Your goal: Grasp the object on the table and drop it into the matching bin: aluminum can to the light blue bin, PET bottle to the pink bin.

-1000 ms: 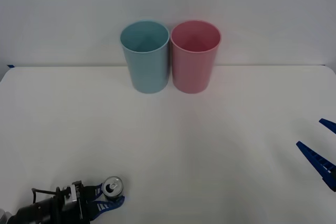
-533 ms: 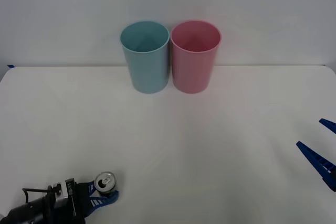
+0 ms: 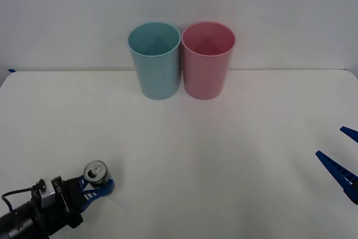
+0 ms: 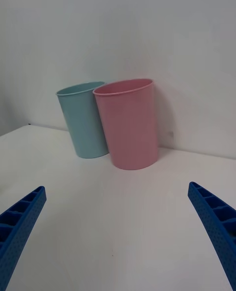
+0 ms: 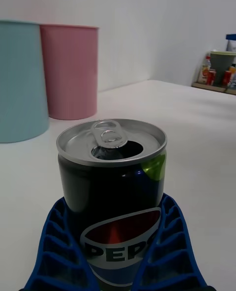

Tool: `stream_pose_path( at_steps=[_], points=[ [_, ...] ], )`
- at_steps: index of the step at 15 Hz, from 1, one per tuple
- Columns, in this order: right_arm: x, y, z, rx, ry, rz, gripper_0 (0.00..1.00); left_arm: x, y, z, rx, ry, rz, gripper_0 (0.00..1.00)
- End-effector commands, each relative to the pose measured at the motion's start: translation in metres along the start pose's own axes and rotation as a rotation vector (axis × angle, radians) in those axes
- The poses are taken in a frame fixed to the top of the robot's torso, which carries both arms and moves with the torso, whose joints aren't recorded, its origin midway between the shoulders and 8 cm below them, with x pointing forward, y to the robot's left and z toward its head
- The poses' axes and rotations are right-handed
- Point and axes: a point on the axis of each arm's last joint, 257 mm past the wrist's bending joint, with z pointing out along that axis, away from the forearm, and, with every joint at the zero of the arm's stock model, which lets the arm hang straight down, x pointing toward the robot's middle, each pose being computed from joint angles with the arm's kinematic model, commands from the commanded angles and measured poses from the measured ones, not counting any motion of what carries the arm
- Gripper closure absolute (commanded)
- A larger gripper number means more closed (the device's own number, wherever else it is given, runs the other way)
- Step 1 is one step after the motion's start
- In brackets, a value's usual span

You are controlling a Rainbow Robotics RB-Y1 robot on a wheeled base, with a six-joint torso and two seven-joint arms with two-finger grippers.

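Aluminum can [image 3: 95, 172] is held upright at about 7 o'clock in the front view, near the counter's [image 3: 224, 155] near-left corner, clamped in the left tool [image 3: 96, 184]. Both blue ribbed fingers [image 5: 61, 251] press its sides, one per side. It's lifted off the counter.

Left wrist view adds detail the front view lacks: silver top [image 5: 112, 140] with pull tab, mouth opened, dark body with a white-and-blue PEPSI mark and a green patch near the rim. Same view has clutter on a far ledge [image 5: 219, 72] at 2 o'clock, beyond the counter.

Light blue bin [image 3: 155, 60] and pink bin [image 3: 207, 60] stand upright at 12 o'clock, at the counter's far edge against the white wall [image 3: 279, 15]. In the front view they're just beside each other, blue on the left; touching or a hair apart, can't tell. Right wrist view shows them overlapping, pink nearer.

Right tool [image 4: 118, 232] is at 4 o'clock by the counter's right edge, fingers spread wide, holding nothing.

Bare white counter between the can and the bins. The can is close to the near edge, with open room ahead and to its right.
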Motion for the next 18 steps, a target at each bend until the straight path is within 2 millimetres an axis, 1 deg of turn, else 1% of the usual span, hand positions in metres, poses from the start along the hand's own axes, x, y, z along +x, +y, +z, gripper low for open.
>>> stream_pose_path(
  at_steps=[1, 6, 7, 9, 13, 15, 16, 18],
  points=[
    [0.000, 0.000, 0.000, 0.000, 0.000, 0.000, 0.00, -0.030, 0.019, 0.003, -0.069, -0.030, -0.028, 1.00],
    [0.000, 0.000, 0.000, 0.000, 0.000, 0.000, 0.00, -0.084, 0.048, 0.007, -0.158, -0.108, -0.041, 1.00],
    [0.000, 0.000, 0.000, 0.000, 0.000, 0.000, 0.00, -0.098, 0.057, 0.009, -0.189, -0.129, -0.034, 1.00],
    [0.000, 0.000, 0.000, 0.000, 0.000, 0.000, 0.00, -0.119, 0.070, 0.010, -0.227, -0.153, -0.039, 1.00],
    [0.000, 0.000, 0.000, 0.000, 0.000, 0.000, 0.00, -0.175, 0.091, 0.031, -0.257, -0.181, -0.053, 1.00],
    [0.000, 0.000, 0.000, 0.000, 0.000, 0.000, 0.00, -0.188, 0.106, 0.034, -0.262, -0.172, -0.034, 1.00],
    [0.000, 0.000, 0.000, 0.000, 0.000, 0.000, 0.00, -0.199, 0.114, 0.040, -0.259, -0.172, -0.029, 1.00],
    [0.000, 0.000, 0.000, 0.000, 0.000, 0.000, 0.00, -0.213, 0.121, 0.050, -0.241, -0.169, -0.023, 1.00]
  ],
)
